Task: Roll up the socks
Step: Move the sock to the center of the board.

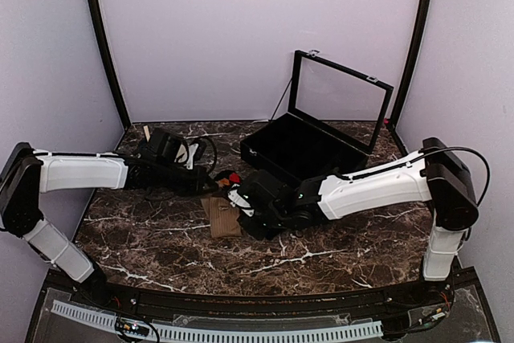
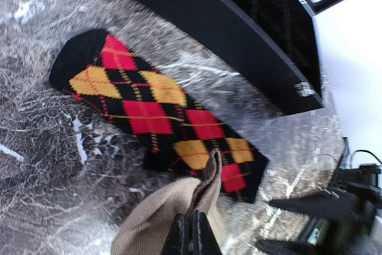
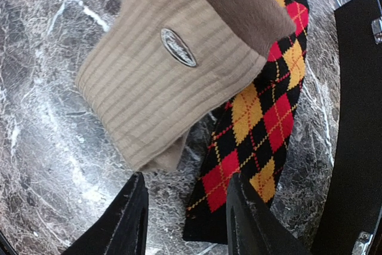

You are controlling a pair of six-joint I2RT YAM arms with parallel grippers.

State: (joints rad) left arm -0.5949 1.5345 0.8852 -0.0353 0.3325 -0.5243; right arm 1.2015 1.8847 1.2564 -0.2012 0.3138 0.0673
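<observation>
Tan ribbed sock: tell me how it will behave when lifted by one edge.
Probably floppy: the tan-brown ribbed fabric sock folds over where the left gripper pinches its edge. Likely light: that narrow pinch holds a fold up. It overlaps the black and red argyle sock, so lifting may drag that.

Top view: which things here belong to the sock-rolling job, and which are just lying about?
Part of the job:
tan sock, pinched by the left gripper
argyle sock, lying flat
right gripper, open near both

Just there:
black case, lid up
marble table
</observation>
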